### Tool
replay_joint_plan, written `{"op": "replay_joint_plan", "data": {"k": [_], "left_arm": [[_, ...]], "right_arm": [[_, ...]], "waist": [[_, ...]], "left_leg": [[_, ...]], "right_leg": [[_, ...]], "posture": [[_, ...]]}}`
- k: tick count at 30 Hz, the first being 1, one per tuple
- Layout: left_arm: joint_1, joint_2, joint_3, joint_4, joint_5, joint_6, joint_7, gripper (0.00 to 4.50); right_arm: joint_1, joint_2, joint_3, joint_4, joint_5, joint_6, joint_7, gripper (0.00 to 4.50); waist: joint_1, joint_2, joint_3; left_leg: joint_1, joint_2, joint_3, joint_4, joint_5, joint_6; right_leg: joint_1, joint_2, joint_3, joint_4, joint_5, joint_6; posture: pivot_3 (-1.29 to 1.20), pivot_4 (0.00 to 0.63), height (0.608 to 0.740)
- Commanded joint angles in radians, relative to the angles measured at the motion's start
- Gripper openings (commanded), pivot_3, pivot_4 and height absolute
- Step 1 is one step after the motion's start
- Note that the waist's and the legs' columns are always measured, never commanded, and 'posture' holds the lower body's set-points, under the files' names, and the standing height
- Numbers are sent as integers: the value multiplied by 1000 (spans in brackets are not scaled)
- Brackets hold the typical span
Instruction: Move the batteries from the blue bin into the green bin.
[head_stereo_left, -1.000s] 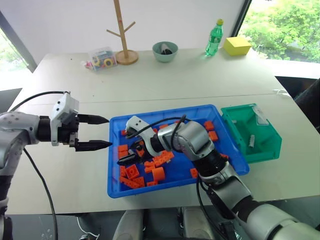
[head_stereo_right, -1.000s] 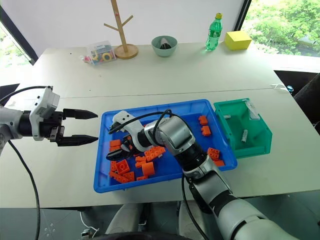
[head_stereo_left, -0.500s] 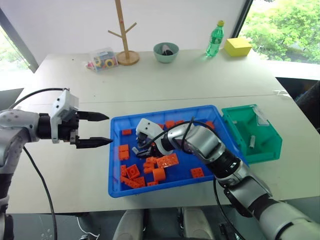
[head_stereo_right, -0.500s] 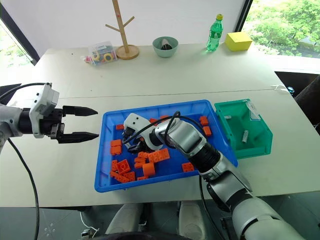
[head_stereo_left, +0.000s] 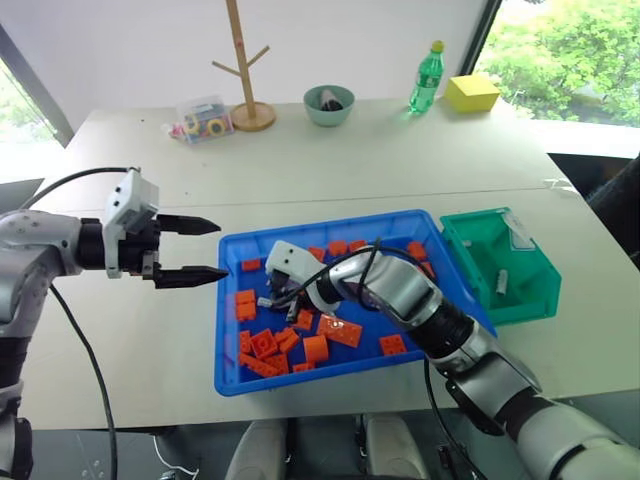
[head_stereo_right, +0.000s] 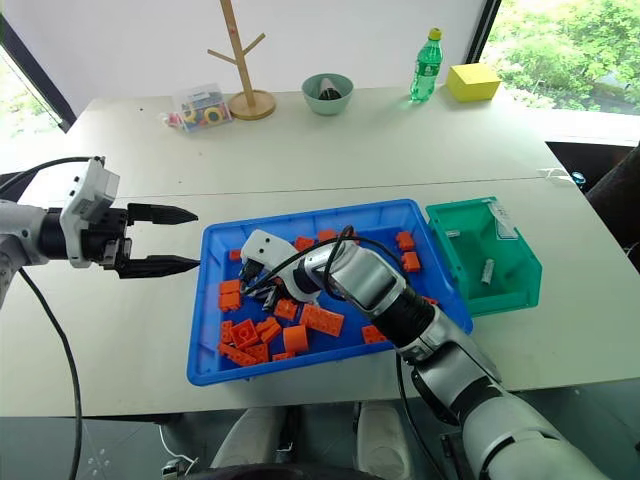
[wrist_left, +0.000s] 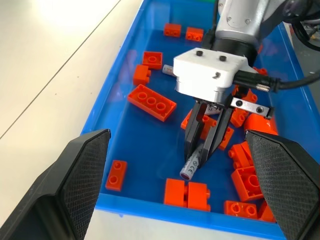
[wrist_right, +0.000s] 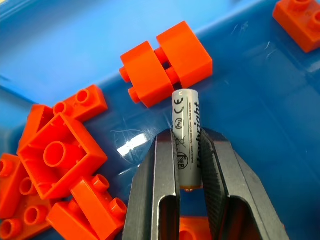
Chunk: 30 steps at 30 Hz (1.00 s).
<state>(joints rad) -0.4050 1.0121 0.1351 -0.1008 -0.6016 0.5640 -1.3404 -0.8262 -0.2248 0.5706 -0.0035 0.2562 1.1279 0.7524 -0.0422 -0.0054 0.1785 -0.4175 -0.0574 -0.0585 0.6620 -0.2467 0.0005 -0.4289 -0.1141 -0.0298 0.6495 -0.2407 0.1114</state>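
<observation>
Right hand (wrist_right: 190, 165) points down, fingers clamped; left hand (head_stereo_left: 190, 250) hangs level, apparently idle, fingers spread.

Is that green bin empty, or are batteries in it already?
Not empty: the green bin already holds two batteries.

The battery (wrist_right: 186, 131) bears a CE mark (other print partly readable).

Head pair overhead — wrists close — sharing blue bin (head_stereo_left: 232, 330).
</observation>
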Motion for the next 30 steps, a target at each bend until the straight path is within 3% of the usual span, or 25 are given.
{"op": "replay_joint_plan", "data": {"k": [1, 5, 10, 15, 18, 24, 30], "left_arm": [[3, -1, 4, -38, -21, 9, -13, 4500], [0, -24, -2, -56, -29, 10, -12, 4500], [-1, -58, -5, -93, -65, 35, -9, 4500], [-4, -86, -17, -109, -81, 51, -2, 4500], [-4, -113, -22, -98, -66, 27, 16, 4500], [8, -137, -26, -100, -53, 13, 33, 4500], [28, -124, -7, -116, -71, 27, 32, 4500]], "right_arm": [[-64, -28, -174, -122, 80, 108, 7, 96], [-84, -141, -374, -272, 174, 226, 21, 96], [-8, -423, -657, -370, 225, 317, 27, 96], [231, -742, -882, -356, 209, 281, 61, 96], [350, -796, -956, -324, 201, 241, 46, 96], [497, -753, -989, -316, 185, 164, -16, 96], [519, -715, -975, -317, 169, 124, -94, 3096]], "waist": [[4, 0, 0], [21, 0, 1], [39, 0, 1], [45, 0, 1], [32, 0, 1], [29, 0, 1], [33, 0, 1]], "left_leg": [[-1, 0, 0, 0, 0, 0], [-4, 0, 0, 1, 0, 0], [-6, -1, 0, 1, -1, 1], [-8, -1, 1, 1, -2, 4], [-7, 0, 4, 1, -3, 5], [-6, 1, 4, 2, -2, 5], [-7, 1, 4, 3, -2, 5]], "right_leg": [[-1, 0, 0, 0, 0, 0], [-3, -1, 0, 0, 0, 0], [-2, -3, -2, -3, 0, 0], [-2, -4, -2, -5, 0, 1], [-3, -4, -1, -5, 0, 1], [-2, -4, 0, -4, 0, 0], [-2, -4, 0, -5, 0, 0]], "posture": [[0, 150, 703], [0, 150, 703], [0, 150, 703], [0, 150, 703], [0, 150, 703], [0, 150, 703], [0, 150, 703]]}}
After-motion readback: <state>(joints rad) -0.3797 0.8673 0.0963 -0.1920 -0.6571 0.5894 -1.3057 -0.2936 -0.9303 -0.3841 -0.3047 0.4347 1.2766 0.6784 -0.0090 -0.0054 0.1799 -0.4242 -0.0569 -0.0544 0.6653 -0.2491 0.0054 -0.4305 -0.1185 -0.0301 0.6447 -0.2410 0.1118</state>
